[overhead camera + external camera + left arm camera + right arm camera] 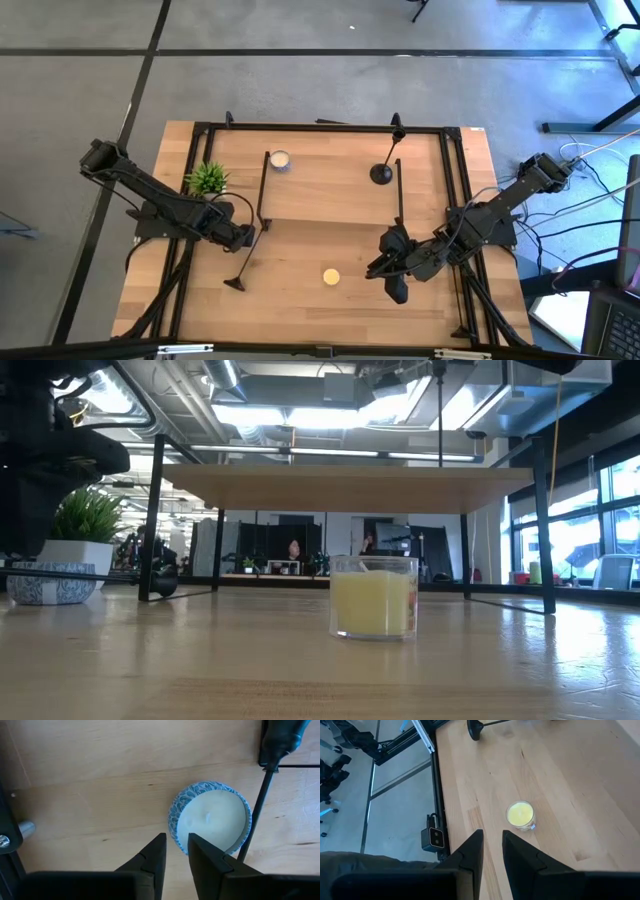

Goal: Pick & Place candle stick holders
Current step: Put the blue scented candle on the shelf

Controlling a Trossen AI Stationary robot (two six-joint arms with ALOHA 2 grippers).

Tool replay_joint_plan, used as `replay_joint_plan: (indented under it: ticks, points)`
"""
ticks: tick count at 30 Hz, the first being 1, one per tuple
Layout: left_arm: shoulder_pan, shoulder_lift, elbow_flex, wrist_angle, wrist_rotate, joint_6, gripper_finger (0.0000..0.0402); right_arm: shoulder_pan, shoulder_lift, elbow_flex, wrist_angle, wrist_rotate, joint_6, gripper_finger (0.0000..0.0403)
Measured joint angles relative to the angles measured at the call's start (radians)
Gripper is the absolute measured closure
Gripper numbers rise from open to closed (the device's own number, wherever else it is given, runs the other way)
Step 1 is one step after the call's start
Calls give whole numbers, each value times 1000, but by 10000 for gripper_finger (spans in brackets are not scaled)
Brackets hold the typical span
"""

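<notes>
Bright ceiling lights [300, 415] glare overhead; window [600, 510] daylight; soft shadows.

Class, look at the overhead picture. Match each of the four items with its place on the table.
Items:
1. small glass candle with yellow wax
2. round blue-patterned bowl candle with white wax
3. green leafy plant in a white pot
4. slim black metal candlestick with a round base

Places:
a. leftmost of the four
b. upright, towards the back right
c. alone near the front, in the middle
d. right beside a thin black stem

Pairs: 1-c, 2-d, 3-a, 4-b
</notes>
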Motion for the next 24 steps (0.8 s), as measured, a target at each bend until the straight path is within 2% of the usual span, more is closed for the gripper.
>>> replay_joint_plan:
  ticks: [18, 24]
  points:
    - [0, 88, 0, 49, 13, 7, 318, 0, 0, 0, 0, -3, 0, 330]
    - [0, 113, 0, 67, 28, 18, 342, 0, 0, 0, -2, -6, 0, 330]
